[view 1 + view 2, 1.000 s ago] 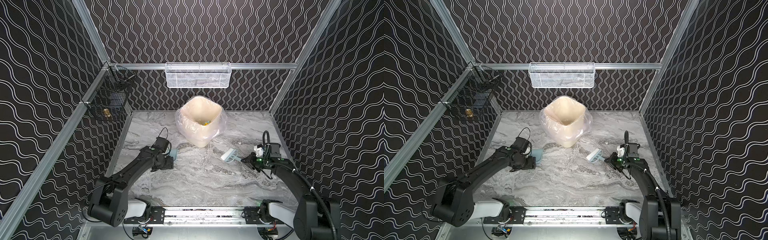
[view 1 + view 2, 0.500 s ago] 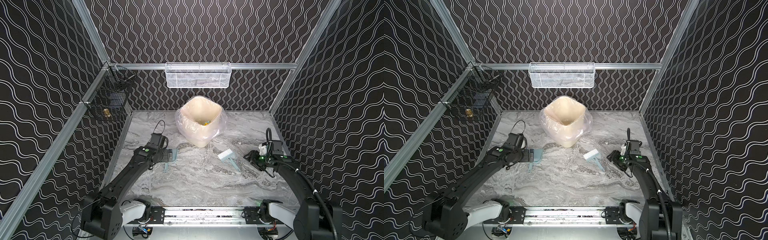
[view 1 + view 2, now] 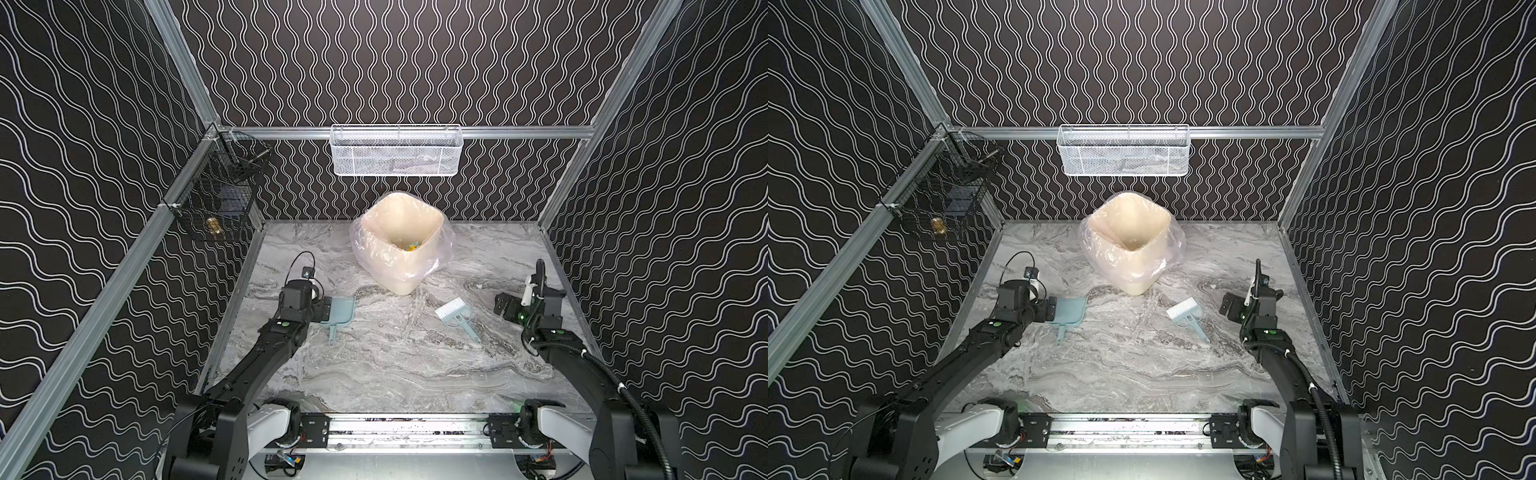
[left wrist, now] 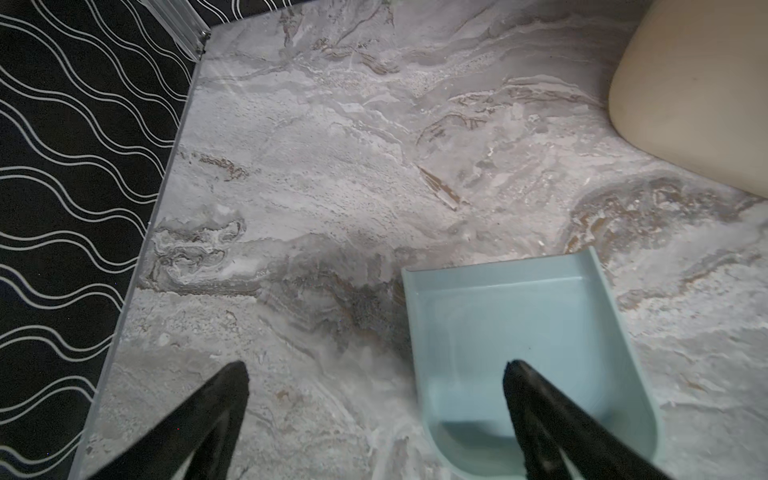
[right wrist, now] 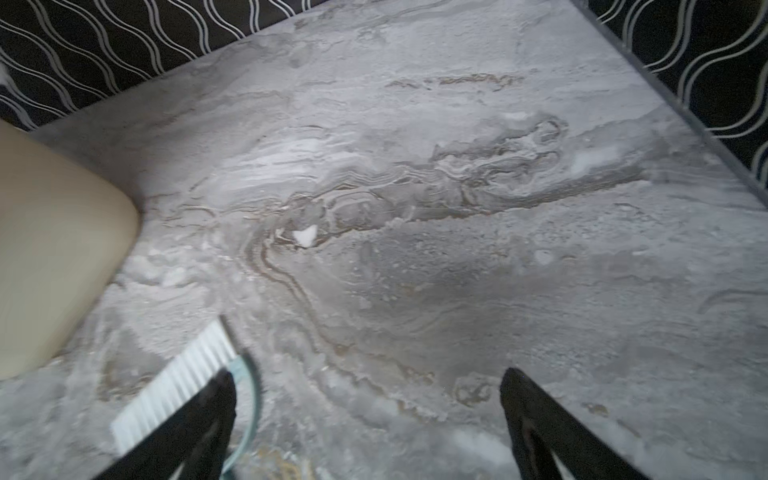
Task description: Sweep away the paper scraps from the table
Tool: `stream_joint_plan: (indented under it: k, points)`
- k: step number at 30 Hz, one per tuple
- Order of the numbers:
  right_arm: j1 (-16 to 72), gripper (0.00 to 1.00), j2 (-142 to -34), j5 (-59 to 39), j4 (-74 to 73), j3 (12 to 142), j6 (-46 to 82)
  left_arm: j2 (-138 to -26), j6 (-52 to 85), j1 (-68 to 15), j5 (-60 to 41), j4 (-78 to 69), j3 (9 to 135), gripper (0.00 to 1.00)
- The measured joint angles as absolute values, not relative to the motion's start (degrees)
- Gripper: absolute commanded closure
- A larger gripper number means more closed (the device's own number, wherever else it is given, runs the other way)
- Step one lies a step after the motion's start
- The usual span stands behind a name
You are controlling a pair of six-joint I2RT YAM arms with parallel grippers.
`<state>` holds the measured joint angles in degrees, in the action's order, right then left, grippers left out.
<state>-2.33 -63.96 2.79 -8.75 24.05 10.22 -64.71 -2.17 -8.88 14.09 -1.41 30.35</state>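
Yellow and blue paper scraps (image 3: 411,248) lie inside the bin; I see none on the marble table (image 3: 395,374). The pale blue dustpan (image 3: 340,309) (image 3: 1070,311) (image 4: 519,332) lies flat on the table. My left gripper (image 3: 325,309) (image 3: 1052,309) (image 4: 374,370) hangs open at the pan's left edge, with one finger over the pan. The white-bristled brush (image 3: 455,313) (image 3: 1185,313) (image 5: 174,382) lies loose to the right of the middle. My right gripper (image 3: 503,305) (image 3: 1227,308) (image 5: 368,378) stands open to the brush's right, empty.
A cream bin (image 3: 365,224) (image 3: 1133,274) with a clear liner stands at the back middle. A white mesh basket (image 3: 397,151) hangs on the back rail, a black wire basket (image 3: 220,199) on the left rail. A small white fleck (image 5: 305,236) marks the table.
Both grippers have opened. The dustpan and the brush now lie free on the table. The left gripper has risen a little at the pan's edge, and the right one has moved right, off the brush.
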Motion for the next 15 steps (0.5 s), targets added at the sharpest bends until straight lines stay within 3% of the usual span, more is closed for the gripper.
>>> stream_joint_plan:
  k: [7, 15]
  points:
    - [-1.91, 0.00, -73.14, 7.16, -33.89, 15.79, 3.84, -70.02, -4.84, -5.13, 9.61, -18.55, 23.97, 0.01]
    - [-1.65, 0.00, -78.61, 6.20, -51.35, 15.22, -0.56, -80.62, -4.84, -4.78, 4.03, -36.23, 22.46, 0.01]
